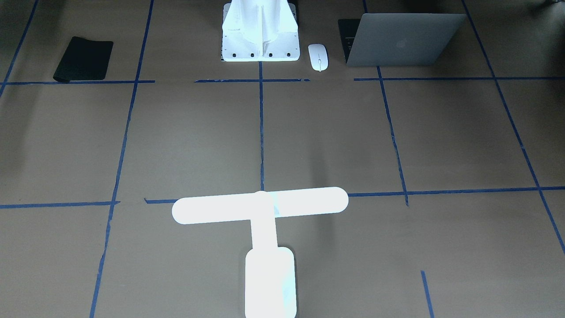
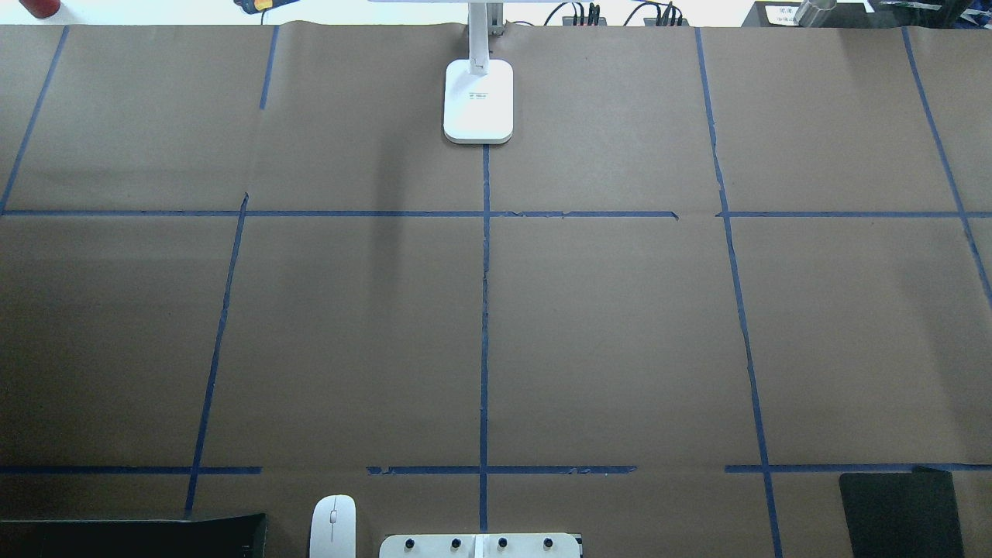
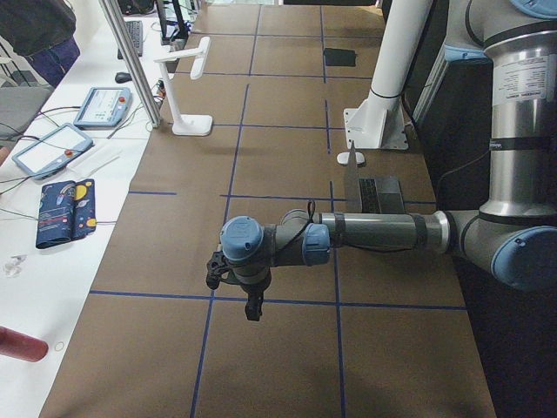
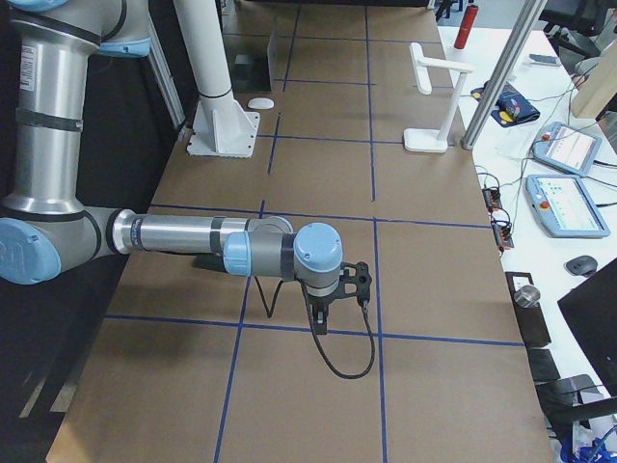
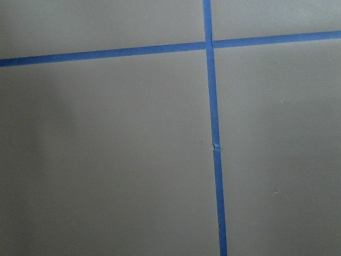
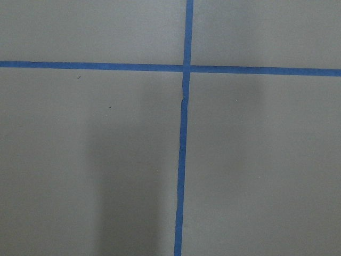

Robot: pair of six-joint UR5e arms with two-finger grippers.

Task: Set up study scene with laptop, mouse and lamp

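The laptop (image 1: 406,39) stands half open at the robot-side edge, lid with the apple logo facing the front camera. The white mouse (image 1: 318,56) lies beside it, between it and the pedestal; it also shows in the overhead view (image 2: 333,525). The white lamp (image 1: 260,205) stands upright at the far edge, with its base (image 2: 478,101) on the centre tape line. My left gripper (image 3: 252,305) shows only in the left side view and hangs over bare paper; I cannot tell whether it is open or shut. The same holds for my right gripper (image 4: 323,313) in the right side view. Both wrist views show only paper and tape.
A black mat (image 1: 84,58) lies at the robot-side edge on my right. The white flared pedestal (image 1: 260,35) stands at the centre of that edge. Blue tape lines grid the brown paper. Beyond the far edge is a side table (image 3: 78,165) with tablets and cables.
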